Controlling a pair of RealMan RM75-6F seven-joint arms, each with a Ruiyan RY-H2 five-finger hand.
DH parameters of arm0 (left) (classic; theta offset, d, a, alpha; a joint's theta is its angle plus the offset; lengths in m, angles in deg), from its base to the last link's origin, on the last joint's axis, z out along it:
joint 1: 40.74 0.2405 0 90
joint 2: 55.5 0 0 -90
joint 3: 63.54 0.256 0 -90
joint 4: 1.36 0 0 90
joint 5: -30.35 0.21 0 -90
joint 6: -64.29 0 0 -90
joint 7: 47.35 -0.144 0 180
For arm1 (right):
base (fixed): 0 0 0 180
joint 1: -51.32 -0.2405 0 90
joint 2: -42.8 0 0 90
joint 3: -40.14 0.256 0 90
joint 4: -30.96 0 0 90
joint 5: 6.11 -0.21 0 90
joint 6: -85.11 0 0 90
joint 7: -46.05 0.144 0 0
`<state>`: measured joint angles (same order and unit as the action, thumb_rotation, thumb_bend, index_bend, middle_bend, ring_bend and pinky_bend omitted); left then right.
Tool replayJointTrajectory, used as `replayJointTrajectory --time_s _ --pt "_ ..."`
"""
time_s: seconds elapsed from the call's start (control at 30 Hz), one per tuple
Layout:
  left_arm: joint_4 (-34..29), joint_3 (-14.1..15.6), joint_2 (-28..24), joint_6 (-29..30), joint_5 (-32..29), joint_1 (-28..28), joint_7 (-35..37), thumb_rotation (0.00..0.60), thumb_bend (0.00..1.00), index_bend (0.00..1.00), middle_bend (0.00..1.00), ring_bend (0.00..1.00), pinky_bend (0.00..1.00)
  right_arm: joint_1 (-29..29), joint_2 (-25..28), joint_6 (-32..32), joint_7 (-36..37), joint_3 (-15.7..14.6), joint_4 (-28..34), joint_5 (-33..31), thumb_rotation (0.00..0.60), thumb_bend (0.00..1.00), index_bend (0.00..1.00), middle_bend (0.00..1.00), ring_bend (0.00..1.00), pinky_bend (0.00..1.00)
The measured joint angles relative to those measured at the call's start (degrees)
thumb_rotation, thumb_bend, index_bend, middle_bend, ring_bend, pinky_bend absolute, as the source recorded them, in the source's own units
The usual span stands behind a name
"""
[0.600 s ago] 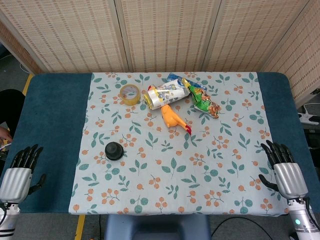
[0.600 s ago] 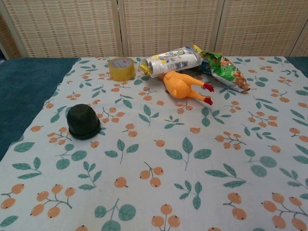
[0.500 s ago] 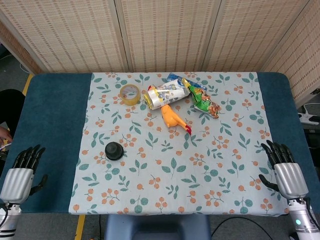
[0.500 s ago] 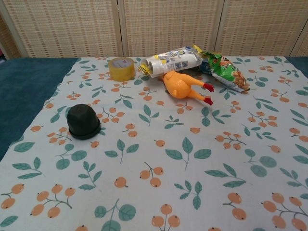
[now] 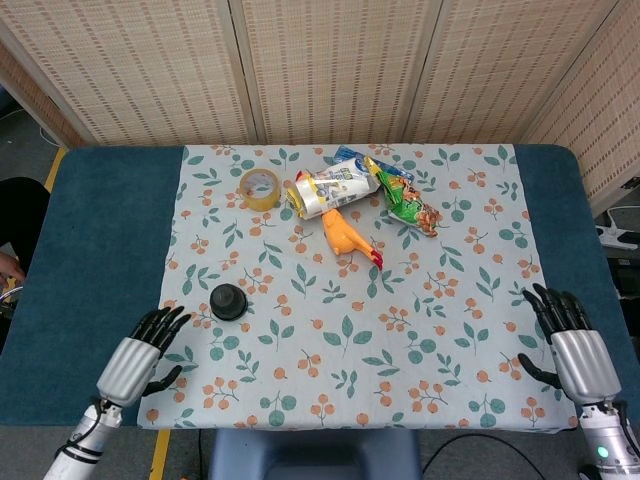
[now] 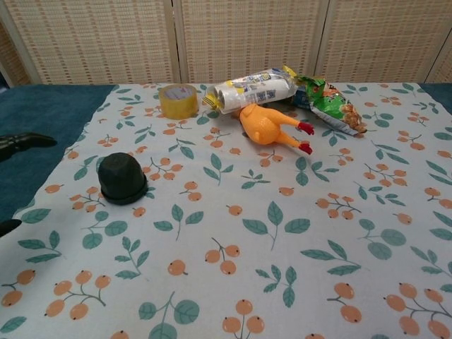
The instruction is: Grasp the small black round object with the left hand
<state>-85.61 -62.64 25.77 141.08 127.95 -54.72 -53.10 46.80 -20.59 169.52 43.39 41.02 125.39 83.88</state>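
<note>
- Two hands are showing in our head view, neither one holding anything.
- We're seeing the left hand (image 5: 140, 350) sitting at the near-left edge of the floral cloth (image 5: 470, 300), fingers spread and pointing toward the far side, nothing in them.
- The small black round object (image 5: 229, 301) is lying on the cloth just beyond and to the right of those fingertips (image 5: 170, 318), near but apart, not touching.
- Our chest view is catching only dark fingertip bits (image 6: 25, 141) at the left frame edge, apart from the black object.
- The right hand (image 5: 570, 345) is hovering over the blue table (image 5: 100, 230) at the near-right, fingers apart and empty.
- At the far side we're seeing a tape roll (image 5: 259, 188), a white packet (image 5: 333, 189), a green snack bag (image 5: 405, 198) and a rubber chicken (image 5: 345, 238) clustering together.
</note>
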Motion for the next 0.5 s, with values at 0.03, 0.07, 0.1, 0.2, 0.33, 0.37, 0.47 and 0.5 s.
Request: replayJointTrajectory --time_s 0.03,0.07,0.1,0.2,0.33,0.37,0.47,0.5 --pt "0.3 -0.2 0.9 -0.7 -0.1 -0.5 -1.4 0.600 0.33 0.00 0.00 0.00 0.08 -0.1 0.3 -0.4 0.6 -0.2 0.2 0.1 0.600 0.15 0.00 0.00 0.00 0.00" --pt "0.8 -0.4 2.3 -1.4 -0.2 -1.2 -3.4 0.600 0.32 0.00 0.00 0.00 0.08 -0.1 0.6 -0.7 1.0 -0.4 0.3 0.1 0.600 0.15 0.00 0.00 0.00 0.00" --pt "1.4 -0.6 3.6 -1.9 -0.2 -1.7 -4.9 0.600 0.32 0.00 0.00 0.00 0.07 -0.2 0.8 -1.1 1.2 -0.5 0.4 0.1 0.600 0.15 0.00 0.00 0.00 0.00" --pt "3.9 -1.3 7.8 -3.4 -0.6 -3.3 -8.7 0.600 0.31 0.00 0.00 0.00 0.06 -0.2 1.2 -1.6 0.8 -0.6 0.7 -0.4 0.600 0.15 0.00 0.00 0.00 0.00" --pt "6.6 -2.7 11.4 -5.7 -2.6 -5.3 -10.3 0.600 0.31 0.00 0.00 0.00 0.06 -0.3 1.5 -2.0 0.6 -0.6 1.2 -0.7 0.600 0.15 0.00 0.00 0.00 0.00" --pt "7.1 -3.0 11.9 -6.2 -3.0 -5.7 -10.6 0.600 0.31 0.00 0.00 0.00 0.06 -0.3 1.5 -2.0 0.6 -0.6 1.3 -0.7 0.600 0.15 0.00 0.00 0.00 0.00" --pt "9.2 -3.7 13.8 -8.0 -4.7 -6.9 -11.5 0.600 0.30 0.00 0.00 0.00 0.06 -0.3 1.6 -2.1 0.6 -0.6 1.5 -0.7 0.600 0.15 0.00 0.00 0.00 0.00" --pt "10.1 -4.0 14.5 -8.5 -5.2 -7.4 -11.6 0.600 0.29 0.00 0.00 0.00 0.06 -0.3 1.6 -2.0 0.6 -0.6 1.5 -0.8 0.600 0.15 0.00 0.00 0.00 0.00"
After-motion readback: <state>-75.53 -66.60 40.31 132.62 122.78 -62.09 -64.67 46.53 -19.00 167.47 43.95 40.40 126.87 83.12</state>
